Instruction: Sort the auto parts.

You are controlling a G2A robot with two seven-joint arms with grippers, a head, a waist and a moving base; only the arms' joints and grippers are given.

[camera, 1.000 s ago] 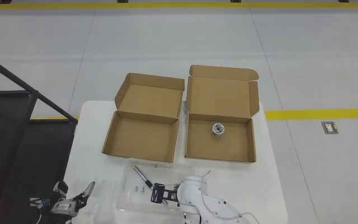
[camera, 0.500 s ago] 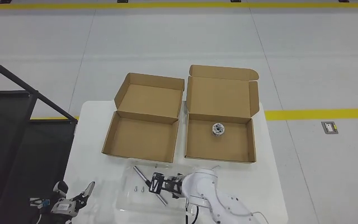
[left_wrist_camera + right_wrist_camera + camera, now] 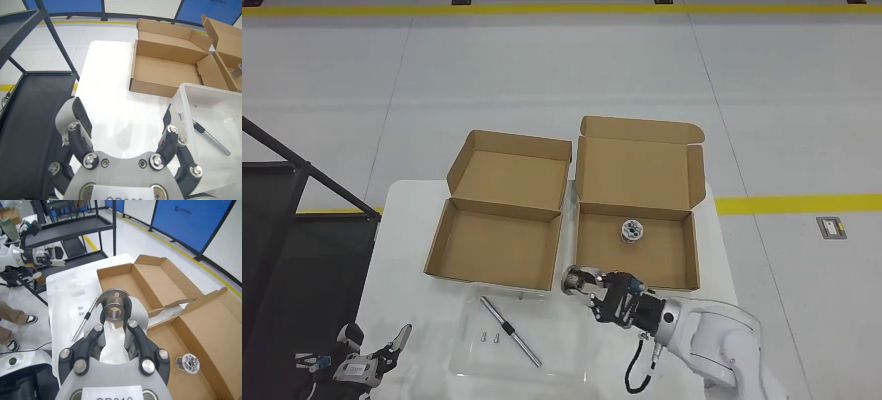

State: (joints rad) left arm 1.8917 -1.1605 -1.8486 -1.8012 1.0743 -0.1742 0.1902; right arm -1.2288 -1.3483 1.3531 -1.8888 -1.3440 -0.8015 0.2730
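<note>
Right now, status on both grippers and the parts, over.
Left gripper open, at the table's near-left edge. Right gripper shut on flanged bushing at right box's near corner. Rod and two screws in clear bin. Nothing blocking.

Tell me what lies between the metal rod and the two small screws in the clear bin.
Nothing: in the top view the clear bin has bare floor between the rod and the two screws; the right wrist view agrees.

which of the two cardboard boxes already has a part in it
The box on the robot's right: a round metal part lies on its floor. The left box shows bare cardboard.
</note>
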